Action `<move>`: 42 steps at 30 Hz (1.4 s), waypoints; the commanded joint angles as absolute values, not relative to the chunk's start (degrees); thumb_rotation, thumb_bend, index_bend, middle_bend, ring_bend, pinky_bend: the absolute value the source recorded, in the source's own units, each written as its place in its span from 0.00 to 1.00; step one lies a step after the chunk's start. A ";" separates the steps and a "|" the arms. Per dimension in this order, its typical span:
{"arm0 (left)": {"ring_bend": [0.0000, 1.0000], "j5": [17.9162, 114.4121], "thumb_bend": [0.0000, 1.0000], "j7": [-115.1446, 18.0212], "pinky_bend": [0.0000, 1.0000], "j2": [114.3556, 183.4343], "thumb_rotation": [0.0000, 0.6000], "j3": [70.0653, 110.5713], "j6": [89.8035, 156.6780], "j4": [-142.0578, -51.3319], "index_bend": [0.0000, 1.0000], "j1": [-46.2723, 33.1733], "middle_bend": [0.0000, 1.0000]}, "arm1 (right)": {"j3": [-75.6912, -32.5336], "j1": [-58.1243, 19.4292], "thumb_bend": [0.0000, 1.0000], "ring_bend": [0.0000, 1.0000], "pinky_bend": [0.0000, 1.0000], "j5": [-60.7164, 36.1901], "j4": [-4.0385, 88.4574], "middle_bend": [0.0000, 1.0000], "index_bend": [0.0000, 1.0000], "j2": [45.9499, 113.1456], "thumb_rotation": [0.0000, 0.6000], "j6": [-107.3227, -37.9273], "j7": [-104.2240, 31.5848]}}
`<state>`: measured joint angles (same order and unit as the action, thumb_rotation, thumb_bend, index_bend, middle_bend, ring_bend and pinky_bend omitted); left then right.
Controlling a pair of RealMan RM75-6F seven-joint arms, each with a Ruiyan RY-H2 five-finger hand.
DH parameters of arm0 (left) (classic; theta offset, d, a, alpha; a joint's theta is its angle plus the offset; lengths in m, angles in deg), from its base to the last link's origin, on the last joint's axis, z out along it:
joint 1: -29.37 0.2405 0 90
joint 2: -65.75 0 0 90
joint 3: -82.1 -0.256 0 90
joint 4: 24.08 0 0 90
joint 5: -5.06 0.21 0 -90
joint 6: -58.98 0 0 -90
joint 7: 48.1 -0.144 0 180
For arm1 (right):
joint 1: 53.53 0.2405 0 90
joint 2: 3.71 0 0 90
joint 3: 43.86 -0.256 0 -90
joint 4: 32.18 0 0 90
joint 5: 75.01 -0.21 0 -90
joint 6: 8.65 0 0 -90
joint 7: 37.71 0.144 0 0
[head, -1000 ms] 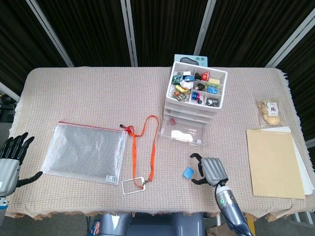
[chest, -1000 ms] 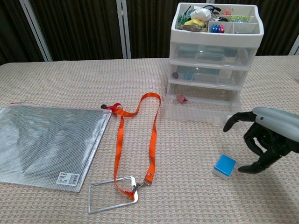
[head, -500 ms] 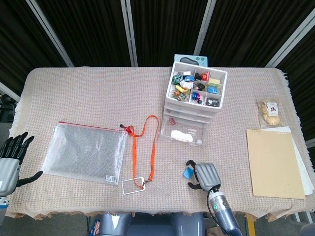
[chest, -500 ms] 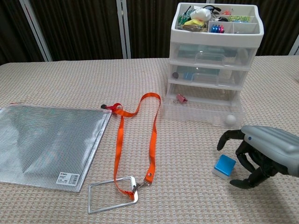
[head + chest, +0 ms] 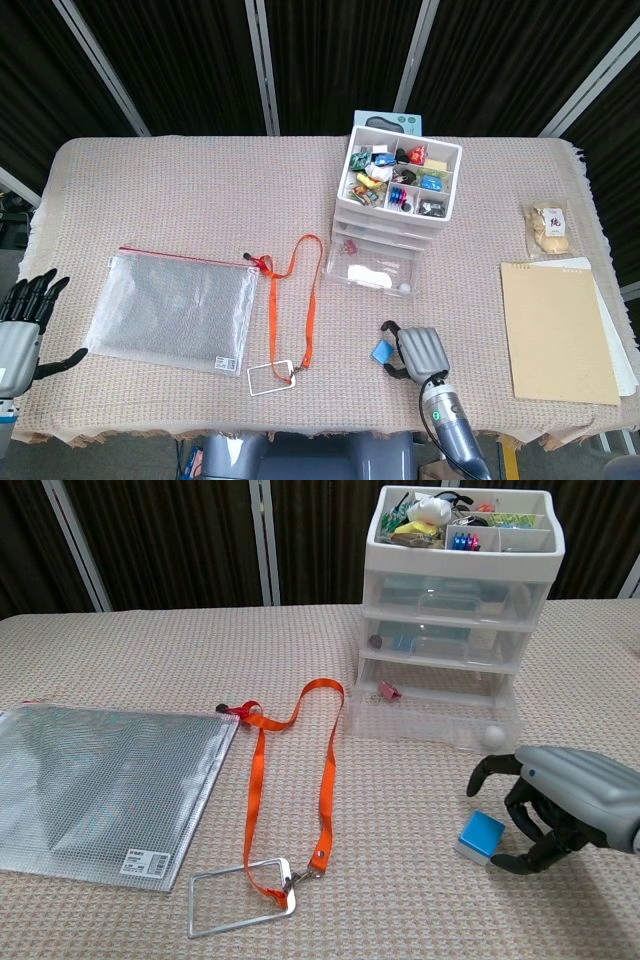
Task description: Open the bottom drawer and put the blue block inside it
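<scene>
**Bottom drawer open; blue block not yet lifted**

Progress. The bottom drawer (image 5: 372, 272) of the drawer unit (image 5: 398, 195) stands pulled out toward the robot, so the first step reads as done. The blue block (image 5: 480, 836) lies on the desk (image 5: 180, 190) in front of the drawer, near it but outside it. Left to do, by judgement: close on the block, lift it, carry it over the drawer's front wall and release.

Hands. The right hand (image 5: 560, 805) sits just beside the block, fingers curled toward its right side, with fingertips (image 5: 507, 864) near or at its edge; whether they touch cannot be told, and the block rests on the cloth, unlifted. The left hand (image 5: 22, 325) hangs spread at the desk's left edge, holding nothing.

Materials and shapes.
- Block: small cube, glossy blue top, paler sides.
- Drawer unit: three clear plastic drawers in a white frame, with a divided white tray on top filled with small mixed items; the open drawer holds a small ball and a small red piece.
- Desk cover: beige woven cloth, coarse texture.
- Zip pouch (image 5: 175, 308): flat translucent mesh with red trim.
- Lanyard (image 5: 300, 295): orange ribbon with a clear badge holder.
- Brown folder (image 5: 558, 330): flat, stiff, over white sheets.
</scene>
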<state>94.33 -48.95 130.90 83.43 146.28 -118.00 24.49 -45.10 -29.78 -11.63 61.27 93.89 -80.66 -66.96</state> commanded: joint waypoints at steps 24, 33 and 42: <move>0.00 94.22 0.12 -48.12 0.00 130.65 1.00 83.56 146.18 -118.16 0.07 24.46 0.00 | -47.41 -30.52 0.27 0.84 0.79 -10.89 57.80 0.80 0.64 98.31 1.00 -80.51 -66.98; 0.00 94.35 0.12 -48.10 0.00 130.66 1.00 83.54 146.23 -118.12 0.07 24.45 0.00 | -49.15 -30.38 0.27 0.84 0.79 -7.99 61.88 0.80 0.67 96.80 1.00 -82.31 -66.45; 0.00 94.73 0.12 -47.80 0.00 130.67 1.00 83.46 146.18 -117.84 0.07 24.32 0.00 | -56.33 -27.41 0.27 0.84 0.79 -9.32 65.09 0.80 0.67 94.14 1.00 -82.42 -69.09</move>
